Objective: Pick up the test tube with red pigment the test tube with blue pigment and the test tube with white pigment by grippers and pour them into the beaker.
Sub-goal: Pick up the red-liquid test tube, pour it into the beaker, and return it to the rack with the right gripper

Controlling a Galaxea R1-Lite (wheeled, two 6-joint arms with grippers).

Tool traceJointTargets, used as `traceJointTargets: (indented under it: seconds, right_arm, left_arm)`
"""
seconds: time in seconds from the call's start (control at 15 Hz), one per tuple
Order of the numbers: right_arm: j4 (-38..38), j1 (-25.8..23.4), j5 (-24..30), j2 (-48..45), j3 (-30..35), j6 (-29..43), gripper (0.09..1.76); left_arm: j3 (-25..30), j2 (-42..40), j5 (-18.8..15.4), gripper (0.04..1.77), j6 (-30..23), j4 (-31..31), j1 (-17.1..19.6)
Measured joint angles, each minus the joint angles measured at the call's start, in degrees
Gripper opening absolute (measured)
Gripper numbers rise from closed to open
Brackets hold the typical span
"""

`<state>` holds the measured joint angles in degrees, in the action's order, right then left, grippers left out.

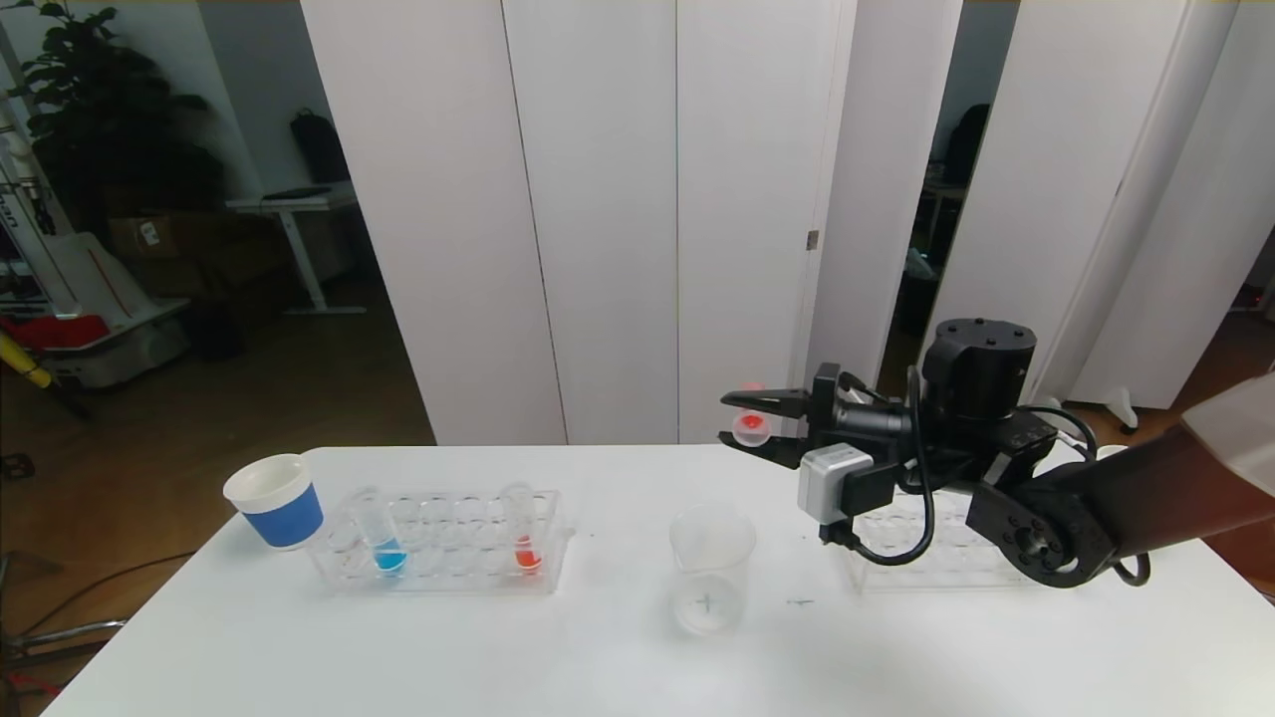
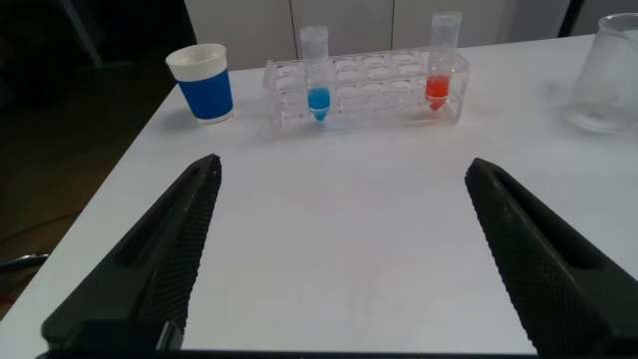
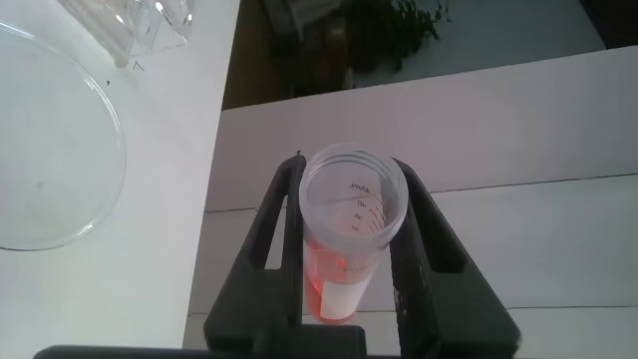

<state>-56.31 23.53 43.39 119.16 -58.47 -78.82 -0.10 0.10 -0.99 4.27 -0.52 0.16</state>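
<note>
I am seeing the small clear glass beaker point(image 1: 709, 570) standing low in the centre of the frame on the white table point(image 1: 598, 657). At left, the clear plastic rack point(image 1: 443, 543) is holding the slim tube with blue liquid point(image 1: 383, 538) and a tube with orange-red liquid point(image 1: 523, 538), beside a blue-and-white paper cup point(image 1: 276, 500). The left gripper point(image 2: 339, 259) is hovering with its jaws spread wide. At right of centre, the right gripper point(image 1: 765, 428) is clamping a clear tube of red liquid point(image 3: 349, 239) above the table's far edge.

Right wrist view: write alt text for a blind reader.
The right gripper is shut on a clear tube of red liquid, seen from its open end. A clear beaker stands on the white table nearby.
</note>
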Motion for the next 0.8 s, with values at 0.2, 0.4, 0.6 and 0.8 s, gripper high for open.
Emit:
traceJointTargets:
  seconds: [0.2,0.4,0.6,0.8]
  right_arm:
    - [0.00,0.43,-0.06,0.24,-1.32,-2.21,0.57]
    - [0.05,0.30,-0.23,0.40,-1.43,-3.51,0.57]
    - [0.02,0.80,-2.21,0.51,-1.56,-5.00,0.57]
    - [-0.02,0.94,-4.17,0.57,-1.27,-6.40,0.57]
  left_arm:
    - [0.00,0.00,0.02,1.75,0.00,0.00,0.00]
    - [0.00,0.00,0.00,1.75,0.00,0.00,0.00]
    - [0.00,0.00,0.00,1.75,0.00,0.00,0.00]
    - [0.00,0.00,0.02,1.75,0.00,0.00,0.00]
